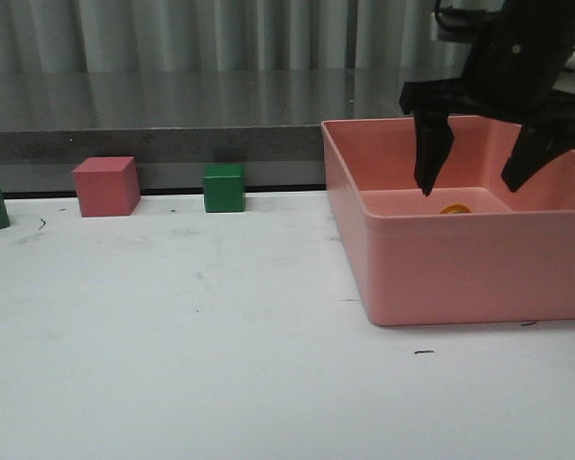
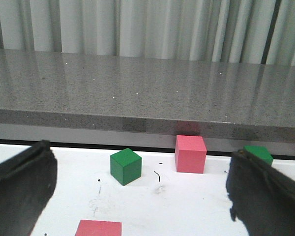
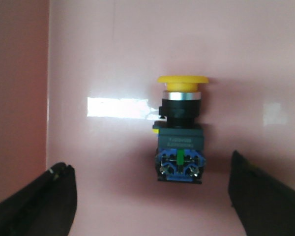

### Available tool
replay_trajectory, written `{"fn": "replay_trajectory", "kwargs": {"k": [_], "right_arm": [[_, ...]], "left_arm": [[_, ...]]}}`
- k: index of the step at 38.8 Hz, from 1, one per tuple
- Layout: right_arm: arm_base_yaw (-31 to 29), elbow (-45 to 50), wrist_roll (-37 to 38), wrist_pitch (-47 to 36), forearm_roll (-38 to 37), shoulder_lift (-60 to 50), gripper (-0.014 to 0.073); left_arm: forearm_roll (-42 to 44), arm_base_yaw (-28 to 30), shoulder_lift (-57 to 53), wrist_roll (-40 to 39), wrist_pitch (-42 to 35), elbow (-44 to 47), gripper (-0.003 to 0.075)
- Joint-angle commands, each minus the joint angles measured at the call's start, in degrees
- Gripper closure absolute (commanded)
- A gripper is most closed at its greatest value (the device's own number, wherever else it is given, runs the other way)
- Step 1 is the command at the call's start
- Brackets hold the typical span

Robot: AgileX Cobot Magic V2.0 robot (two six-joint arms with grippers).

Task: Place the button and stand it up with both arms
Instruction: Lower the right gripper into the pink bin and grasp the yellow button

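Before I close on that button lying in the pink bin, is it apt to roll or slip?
The button lies on its side, and its round yellow cap and collar could let it roll if nudged. The blocky base probably resists that. The bin floor looks glossy, so it may slide. The right tool is open above it.

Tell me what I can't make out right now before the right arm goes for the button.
- Button: front view shows only a yellow sliver; the bin wall hides the rest.
- Its base-block label: right wrist view, too small to read.
- Left gripper: absent from the front view; fingertips blurred in its wrist view.
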Motion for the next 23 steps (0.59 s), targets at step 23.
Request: {"fn": "replay_trajectory", "kwargs": {"k": [23], "right_arm": [[-1.5,-4.6,2.8,-4.4,-0.5,6.8,-0.0020]], "left_arm": [[0.1,0.1,0.9,-0.6,-5.0,-2.1,0.0049]]}}
